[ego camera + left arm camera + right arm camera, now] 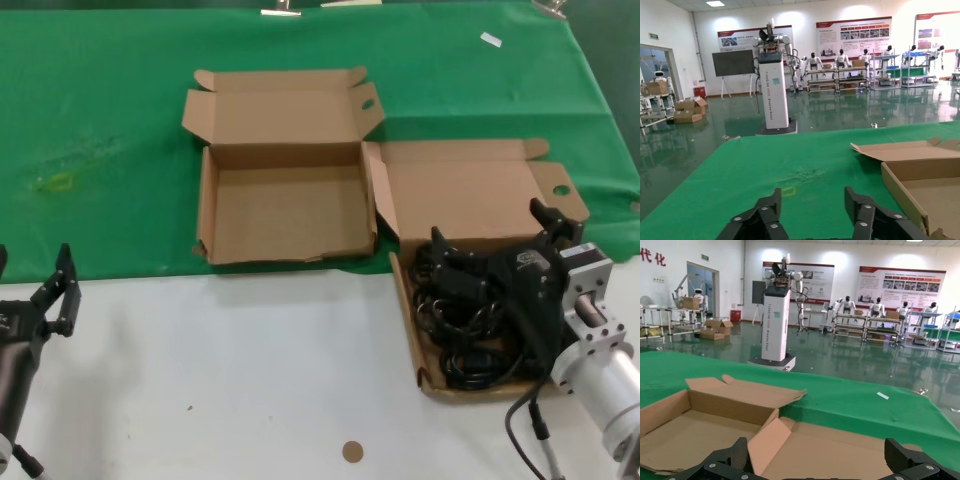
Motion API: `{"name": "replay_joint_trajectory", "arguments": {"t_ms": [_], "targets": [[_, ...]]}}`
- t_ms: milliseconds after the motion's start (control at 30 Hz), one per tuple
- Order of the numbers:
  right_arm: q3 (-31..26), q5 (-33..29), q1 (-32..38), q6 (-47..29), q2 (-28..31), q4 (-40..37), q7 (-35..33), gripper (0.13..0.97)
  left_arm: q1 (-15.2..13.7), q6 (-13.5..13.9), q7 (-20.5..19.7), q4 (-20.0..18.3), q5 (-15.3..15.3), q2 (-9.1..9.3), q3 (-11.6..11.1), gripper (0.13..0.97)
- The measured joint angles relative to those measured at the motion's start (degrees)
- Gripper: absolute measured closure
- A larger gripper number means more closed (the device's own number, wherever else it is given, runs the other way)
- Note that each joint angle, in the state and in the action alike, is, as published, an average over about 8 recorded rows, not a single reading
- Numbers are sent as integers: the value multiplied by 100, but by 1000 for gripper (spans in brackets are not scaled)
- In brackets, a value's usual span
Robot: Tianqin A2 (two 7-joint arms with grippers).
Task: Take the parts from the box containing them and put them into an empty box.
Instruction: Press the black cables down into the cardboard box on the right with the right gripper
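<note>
You see two matt brown cardboard boxes (285,165) (480,190) on a creased green cloth (100,120). The power cords (460,320) look rubbery black with a faint sheen. The white tabletop (250,370) looks smooth; the right arm's motor housing (600,350) is bare silvery metal.

Right claw (490,250) spread wide; left claw (62,290) open, idle.

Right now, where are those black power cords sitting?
In the head view the black power cords lie piled in the brown box on the robot's right, just beneath the right gripper.
</note>
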Motion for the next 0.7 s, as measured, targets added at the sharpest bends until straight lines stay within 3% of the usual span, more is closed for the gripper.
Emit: {"name": "replay_joint_trajectory", "arguments": {"t_ms": [267,567,700], "targets": [[-478,279,-15,251,478,156,104,129,0,0,0,0,0,0,0,694],[-1311,1036,139,625,1600,367,120,129,0,0,0,0,0,0,0,852],[-1719,1393,283,703,2222,423,108,129,0,0,0,0,0,0,0,852]]}}
